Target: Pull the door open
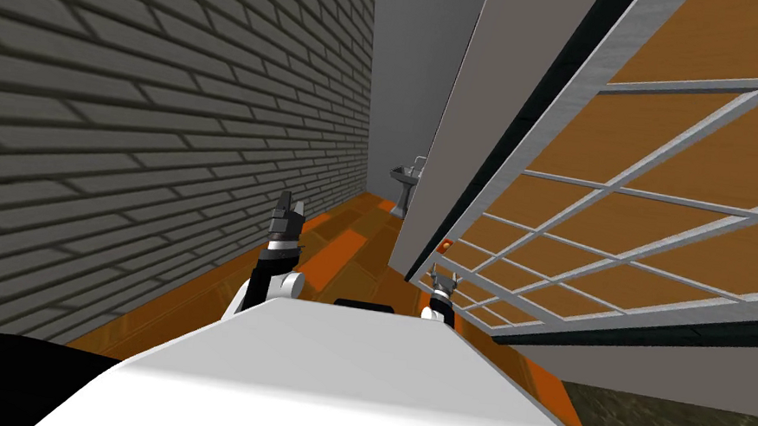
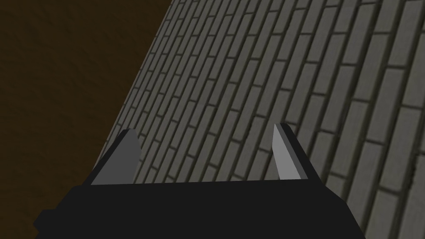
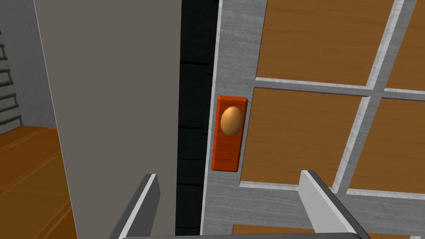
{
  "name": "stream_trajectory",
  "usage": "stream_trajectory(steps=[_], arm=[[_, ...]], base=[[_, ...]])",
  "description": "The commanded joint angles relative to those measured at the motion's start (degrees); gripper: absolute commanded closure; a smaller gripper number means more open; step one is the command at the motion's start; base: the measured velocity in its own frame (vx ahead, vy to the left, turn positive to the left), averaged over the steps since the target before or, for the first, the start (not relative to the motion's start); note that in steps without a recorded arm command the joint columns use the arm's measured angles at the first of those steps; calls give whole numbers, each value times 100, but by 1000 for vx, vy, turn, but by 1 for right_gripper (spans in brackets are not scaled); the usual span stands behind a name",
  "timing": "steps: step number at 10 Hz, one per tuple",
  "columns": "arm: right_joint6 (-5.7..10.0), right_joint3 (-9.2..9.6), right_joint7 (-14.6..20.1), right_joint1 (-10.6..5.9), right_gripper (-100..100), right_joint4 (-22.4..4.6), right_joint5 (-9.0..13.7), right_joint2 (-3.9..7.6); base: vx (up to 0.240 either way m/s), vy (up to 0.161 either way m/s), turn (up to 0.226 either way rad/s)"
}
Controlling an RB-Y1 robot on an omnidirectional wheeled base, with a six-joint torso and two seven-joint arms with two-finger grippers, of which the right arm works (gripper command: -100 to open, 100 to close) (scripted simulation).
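Observation:
The door (image 1: 648, 197) has a grey frame with a grid of brown panels; it also shows in the right wrist view as door (image 3: 319, 124). Near its edge sits an orange plate (image 3: 228, 149) carrying a tan oval knob (image 3: 231, 120), seen small in the head view as knob (image 1: 445, 245). My right gripper (image 3: 230, 195) is open, a short way in front of the knob and slightly below it, touching nothing; in the head view it is right gripper (image 1: 442, 276). My left gripper (image 1: 289, 208) is open and empty, its fingers (image 2: 284, 155) facing a grey brick wall.
A plain grey wall end (image 3: 120, 95) stands beside the door edge, with a narrow black gap (image 3: 193, 116) between them. A grey brick wall (image 1: 133, 130) runs along my left. An orange wooden floor (image 1: 348, 247) leads to a pedestal sink (image 1: 407, 183) at the far end.

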State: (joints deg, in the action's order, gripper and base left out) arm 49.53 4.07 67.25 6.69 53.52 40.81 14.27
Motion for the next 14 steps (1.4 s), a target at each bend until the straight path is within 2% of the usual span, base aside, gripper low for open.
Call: stream_trajectory(steps=[1, 5, 8, 9, 10, 14], arm=[[27, 8, 163, -35, -100, -161, 80, 27], [113, 32, 599, -183, -100, -677, 308, 95], [157, 45, 817, -257, -100, -935, 421, 129], [162, 46, 845, -267, -100, -968, 436, 133], [137, 39, 785, -242, -100, -892, 424, 120], [233, 72, 1101, -189, -100, -1073, 396, 303]], base=[[57, -71, 77], [71, -81, 105], [51, -54, 62], [44, -45, 63], [20, -20, 13], [157, -45, 7]])
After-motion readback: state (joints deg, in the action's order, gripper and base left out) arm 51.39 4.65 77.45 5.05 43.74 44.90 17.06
